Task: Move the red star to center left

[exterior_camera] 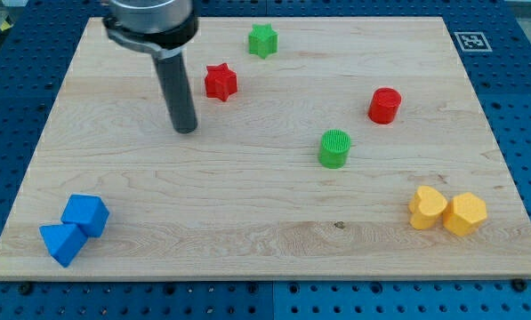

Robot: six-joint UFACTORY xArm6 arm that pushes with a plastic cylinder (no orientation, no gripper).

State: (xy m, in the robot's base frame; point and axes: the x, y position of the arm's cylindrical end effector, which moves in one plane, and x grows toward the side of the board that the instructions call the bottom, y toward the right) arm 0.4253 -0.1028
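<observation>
The red star (220,82) lies on the wooden board (265,231) in the upper left-middle part of the view. My tip (186,130) rests on the board below and to the left of the star, a short gap apart from it, not touching. The dark rod rises from the tip toward the view's top, where the arm's round end shows.
A green star (262,40) sits near the top edge. A red cylinder (384,106) and a green cylinder (334,148) lie right of centre. Two yellow blocks (427,209) (465,213) sit at bottom right. Two blue blocks (86,215) (62,242) sit at bottom left.
</observation>
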